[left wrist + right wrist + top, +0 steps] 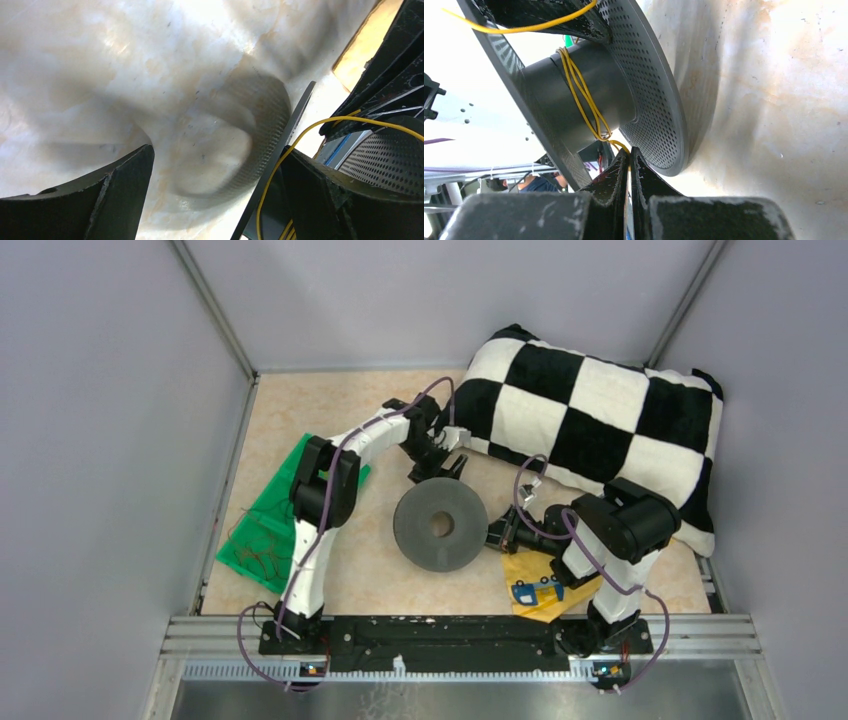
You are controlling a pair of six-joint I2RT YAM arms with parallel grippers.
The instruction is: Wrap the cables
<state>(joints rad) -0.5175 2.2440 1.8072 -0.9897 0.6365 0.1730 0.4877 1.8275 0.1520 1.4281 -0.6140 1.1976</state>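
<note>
A black spool lies flat mid-table. In the right wrist view the thin yellow cable makes a few turns round the spool's hub between perforated flanges. My right gripper is shut on the cable just off the hub, at the spool's right edge. My left gripper is open wide at the spool's far side. A free loop of cable and the flange edge pass close beside its right finger; nothing is gripped.
A black-and-white checkered pillow fills the back right. A green mat with thin reddish wires lies at the left under the left arm. A yellow pouch with a blue part sits under the right arm. Grey walls enclose the table.
</note>
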